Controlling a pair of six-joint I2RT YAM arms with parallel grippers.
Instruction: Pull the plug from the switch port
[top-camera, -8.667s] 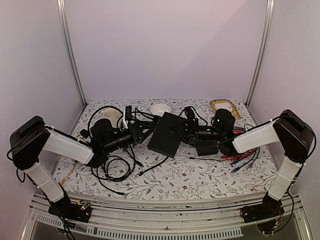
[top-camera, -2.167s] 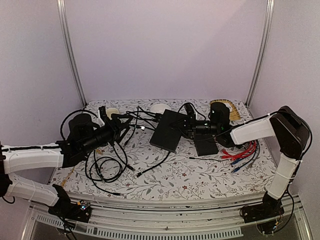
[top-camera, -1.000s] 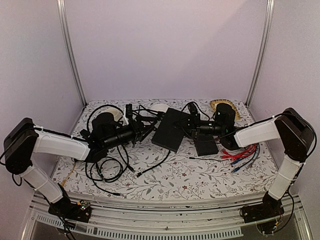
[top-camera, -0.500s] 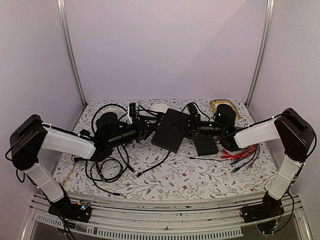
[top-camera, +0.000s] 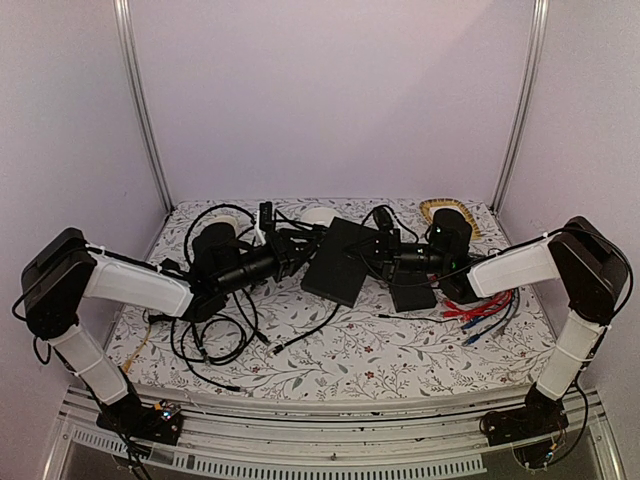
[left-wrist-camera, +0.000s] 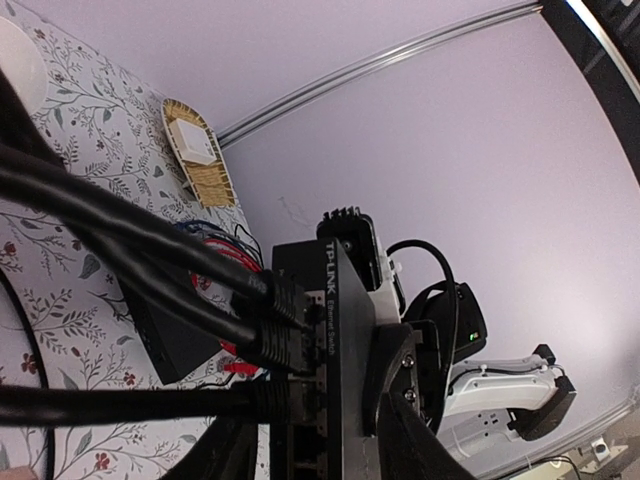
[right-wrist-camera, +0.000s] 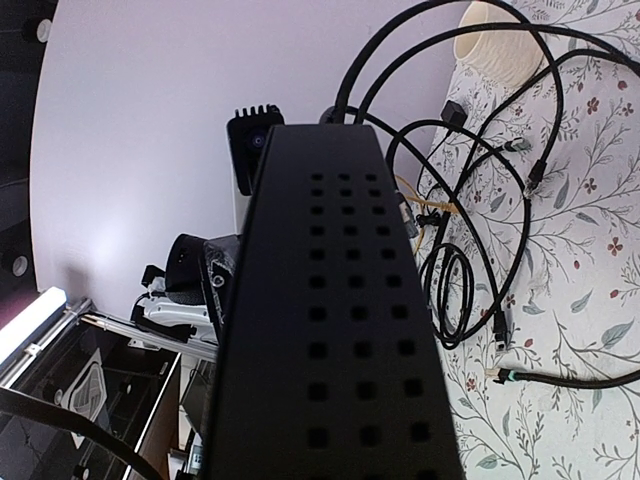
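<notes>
While the overhead view is a crowd of black on black, the step in hand reads clearly enough: one claw steadies and the other goes for a plug. The right claw (top-camera: 385, 246) is closed on the switch (top-camera: 338, 262), gripping the edge nearest it. The box stretches away beyond its tips. Across the switch, the left claw (top-camera: 292, 249) points at the opposite edge, with black cables (top-camera: 285, 232) running past its tips. A shorter black box (top-camera: 412, 292) lies just beside the right claw, untouched on the table (top-camera: 380, 350).

From the left wrist, the port edge stands close ahead of the claw. Several plugs are seated in the row, the upper plug (left-wrist-camera: 285, 298) among them, and their cables sweep back past the lens. How wide this claw's jaws stand, and whether a plug lies between them, I cannot tell.

From the right wrist, the switch's vented face fills the space straight out from the claw, which appears consistent with a firm hold.

No plug is out yet, as I judge it. The next move calls for the left claw to close on one plug's body, not its cable. It should then draw straight back along the port's line while the right claw braces the switch.
</notes>
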